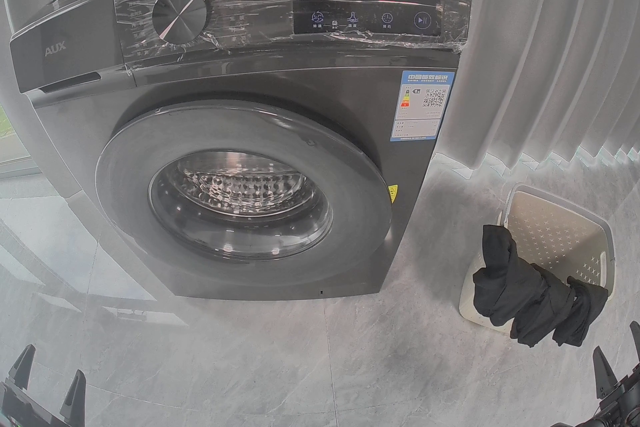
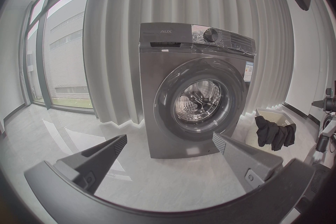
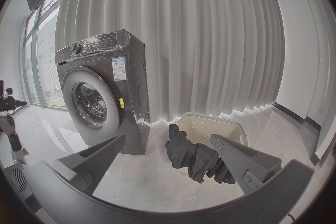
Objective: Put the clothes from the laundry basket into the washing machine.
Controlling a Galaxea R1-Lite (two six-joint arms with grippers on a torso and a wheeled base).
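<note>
"Two sets of jaws low at the front. Was either holding anything?" asked the trainee.

"Neither," said the operator. "The left jaws and the right jaws both stood wide apart over the floor (image 1: 267, 355), nothing between them."

"And the clothes?"

"The clothes (image 1: 527, 295) were a dark heap draped over the near rim of the basket (image 1: 563, 228), part inside, part hanging outside toward the floor. The basket sat just beside the washing machine (image 1: 267, 108), at its right, nearer the right jaws."

"So grab and go?"

"I'd say not. The door (image 1: 243, 201) looked shut, so I judged opening it to be the step in hand, most likely for the left jaws, which faced it. I couldn't make out a handle, so I'd have hooked the door's rim rather than pushed the glass, and swung it fully clear. Then I'd have taken the clothes where they bunched thickest on the rim and lifted straight up; a light basket could tip if a sleeve snagged."

"Did the cameras agree?"

"They added to each other. The head view looked down on the dial (image 1: 179, 15) and the wrapped panel (image 1: 367, 1). The left wrist view showed the door square on, and a window (image 2: 66, 46) off to the machine's left. The right wrist view gave the machine's side wall and how the clothes trailed outside the basket, with the curtain (image 3: 210, 32) behind everything."
</note>
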